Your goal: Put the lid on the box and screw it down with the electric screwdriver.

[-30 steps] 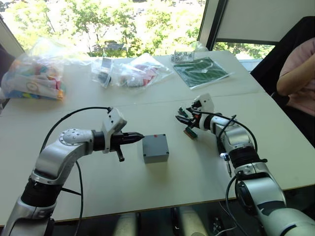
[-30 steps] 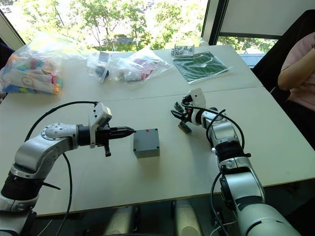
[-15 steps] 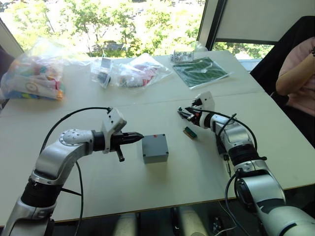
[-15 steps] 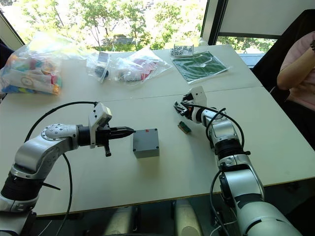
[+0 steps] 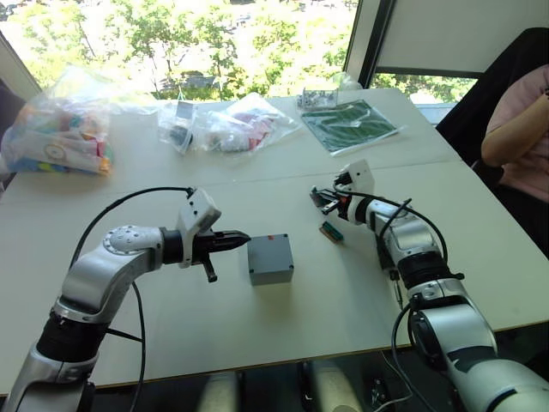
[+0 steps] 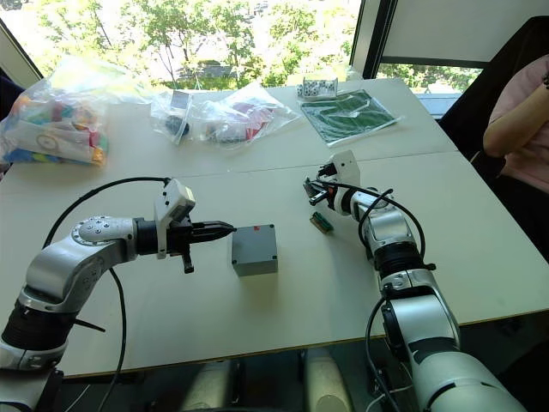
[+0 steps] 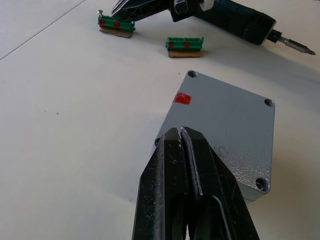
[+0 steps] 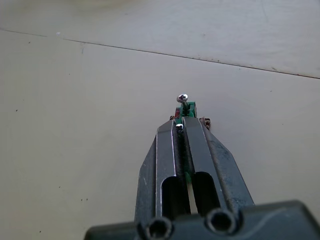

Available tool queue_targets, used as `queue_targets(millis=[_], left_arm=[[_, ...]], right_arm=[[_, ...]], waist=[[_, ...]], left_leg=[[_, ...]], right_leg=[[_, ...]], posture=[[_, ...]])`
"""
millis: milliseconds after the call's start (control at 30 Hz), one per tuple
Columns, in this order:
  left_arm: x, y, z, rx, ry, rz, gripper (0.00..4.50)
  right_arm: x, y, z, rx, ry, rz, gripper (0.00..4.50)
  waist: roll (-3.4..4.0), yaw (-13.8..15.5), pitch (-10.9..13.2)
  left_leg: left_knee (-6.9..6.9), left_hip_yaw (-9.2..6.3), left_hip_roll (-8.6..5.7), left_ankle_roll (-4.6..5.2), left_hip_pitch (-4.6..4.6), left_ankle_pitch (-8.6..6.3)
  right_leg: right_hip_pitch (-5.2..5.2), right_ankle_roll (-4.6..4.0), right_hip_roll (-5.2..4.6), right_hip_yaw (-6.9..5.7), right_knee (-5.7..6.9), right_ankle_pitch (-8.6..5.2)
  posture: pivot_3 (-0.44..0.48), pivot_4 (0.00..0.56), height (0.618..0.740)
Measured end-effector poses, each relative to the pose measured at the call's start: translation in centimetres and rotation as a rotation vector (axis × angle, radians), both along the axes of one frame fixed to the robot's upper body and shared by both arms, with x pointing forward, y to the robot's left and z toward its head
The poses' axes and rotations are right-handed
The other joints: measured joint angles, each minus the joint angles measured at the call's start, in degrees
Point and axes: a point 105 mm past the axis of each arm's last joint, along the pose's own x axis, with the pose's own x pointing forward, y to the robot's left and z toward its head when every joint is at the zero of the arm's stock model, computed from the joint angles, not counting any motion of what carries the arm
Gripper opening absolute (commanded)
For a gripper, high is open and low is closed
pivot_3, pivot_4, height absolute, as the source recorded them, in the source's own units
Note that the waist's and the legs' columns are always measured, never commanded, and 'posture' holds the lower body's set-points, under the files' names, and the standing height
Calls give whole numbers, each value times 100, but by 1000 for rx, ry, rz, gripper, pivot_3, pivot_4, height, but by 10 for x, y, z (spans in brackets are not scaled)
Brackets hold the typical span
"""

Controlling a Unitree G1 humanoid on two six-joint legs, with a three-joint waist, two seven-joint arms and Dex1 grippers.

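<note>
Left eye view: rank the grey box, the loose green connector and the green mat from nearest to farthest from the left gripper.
1. Box, right at the left gripper tips.
2. Green connector, past the box, toward the right arm.
3. Green mat, far side of the table.

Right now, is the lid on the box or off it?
On. In the left wrist view the lid sits flush over the box, covering it fully, corner screw holes showing. Whether any screws are in, cannot tell.

Plastic bags (image 5: 227, 123) across white table (image 5: 283, 335)

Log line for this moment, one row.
lid: on box, unscrewed | left gripper: shut, beside lid | right gripper: shut on screw in green connector | screwdriver: on table
</note>
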Motion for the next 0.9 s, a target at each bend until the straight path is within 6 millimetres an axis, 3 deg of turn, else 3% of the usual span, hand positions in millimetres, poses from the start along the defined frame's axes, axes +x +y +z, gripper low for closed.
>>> queue_targets(millis=[500, 567, 700, 767, 900], left_arm=[[-3, 0, -3, -5, 15, -6, 0], [-6, 1, -2, -11, 22, -13, 0], [-15, 17, 13, 13, 18, -19, 0], [-21, 20, 19, 22, 13, -34, 0], [-31, 22, 10, 37, 66, -54, 0]], right_arm=[[-8, -2, 30, 104, -60, 27, 65], [-19, 1, 40, 127, -84, 72, 65], [-65, 19, 61, 169, -108, 263, 65], [-83, 30, 63, 187, -92, 333, 65], [-111, 52, 56, 219, -35, 402, 65]], waist=[[0, 4, 0], [0, 7, 0], [0, -1, 0], [1, 0, 0], [-1, 7, -1]], left_leg=[[0, 0, 0, 0, -1, 0], [-1, -2, 0, 0, -3, 0], [-6, -7, 2, 1, -3, -1], [-6, -4, 2, 1, 2, -1], [-4, -6, 3, 1, 9, -1]], right_leg=[[0, 0, 0, 0, 0, 0], [-2, 1, 0, 0, 0, -1], [-3, 5, 2, -2, 0, -3], [-1, -16, 0, -1, 0, -15], [5, -1, 3, -2, 0, -27]], posture=[[0, 150, 740], [0, 150, 740], [0, 150, 740], [0, 150, 740], [0, 150, 740]])
